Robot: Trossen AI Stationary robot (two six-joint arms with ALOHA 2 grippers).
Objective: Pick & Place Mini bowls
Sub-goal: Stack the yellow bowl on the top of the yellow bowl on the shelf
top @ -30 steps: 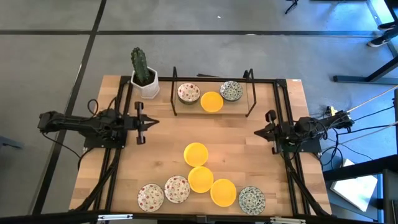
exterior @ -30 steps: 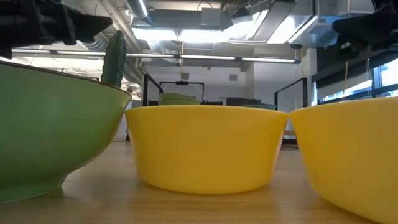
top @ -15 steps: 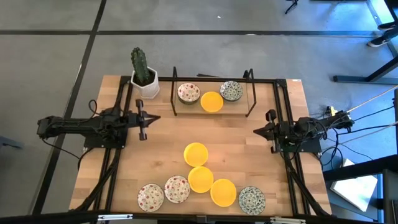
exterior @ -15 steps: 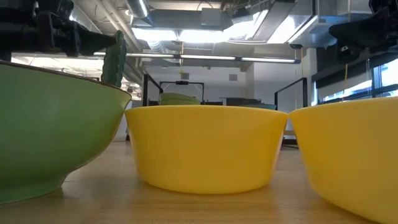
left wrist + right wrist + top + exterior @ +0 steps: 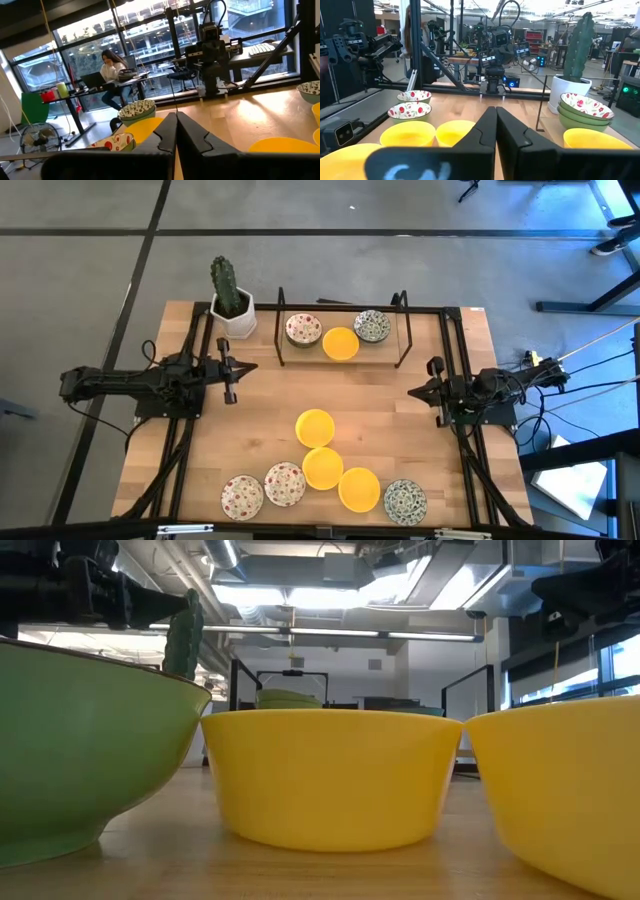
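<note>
Both tools sit empty with fingers pressed together: the left tool [image 5: 243, 369] at the bench's [image 5: 420, 435] left edge, the right tool [image 5: 413, 393] opposite. The loose mini bowls [image 5: 315, 427] cluster between them toward the front edge, below both fingertips; several more rest inside the wire rack [image 5: 343, 330]. Both arms lie low and folded.

Glossy mini bowls [image 5: 315, 427], matt wooden table [image 5: 400, 410]
</note>
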